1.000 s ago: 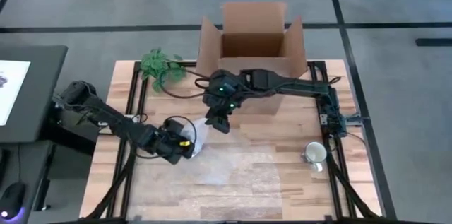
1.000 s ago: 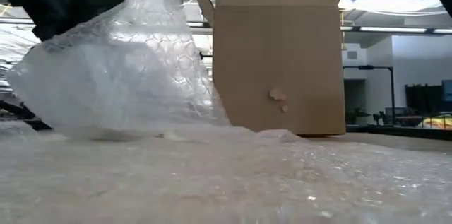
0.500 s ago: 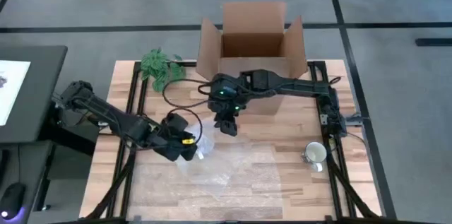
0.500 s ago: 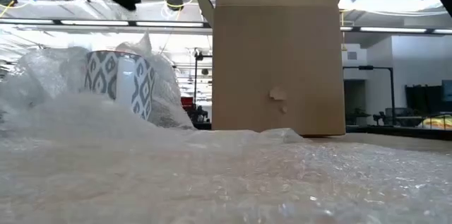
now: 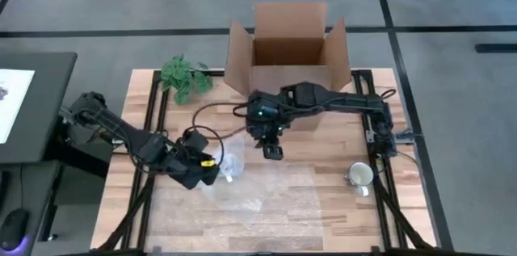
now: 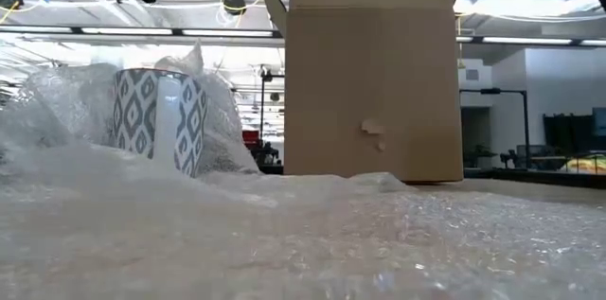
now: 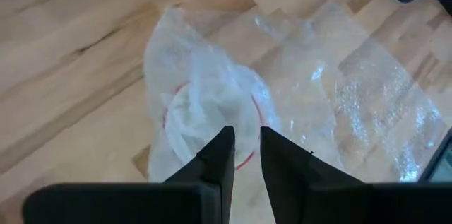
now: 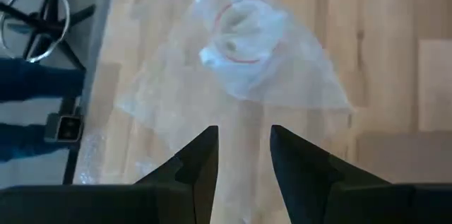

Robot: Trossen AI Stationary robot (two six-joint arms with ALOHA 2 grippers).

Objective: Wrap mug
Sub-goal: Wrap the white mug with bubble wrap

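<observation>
A grey-and-white patterned mug (image 6: 159,122) with a red rim (image 7: 257,111) stands upright on a sheet of clear bubble wrap (image 5: 266,199). Part of the wrap is bunched over and into the mug's mouth (image 8: 244,22). My left gripper (image 5: 212,169) hovers just left of the mug. Its fingers (image 7: 220,155) are a little apart, with nothing between them. My right gripper (image 5: 273,153) hangs open above the table, a short way to the right of the mug, and also holds nothing.
An open cardboard box (image 5: 289,46) stands at the table's far edge, behind the mug. A green plant (image 5: 184,74) lies at the far left. A second mug (image 5: 361,175) sits near the right edge. The bubble wrap covers the near middle of the table.
The wrap flap that stood high over the mug, up by my left gripper, has dropped onto and into the mug's mouth. The mug's patterned side now shows. My left gripper has drawn back slightly toward the left edge. My right gripper has moved toward the right and near edges.
</observation>
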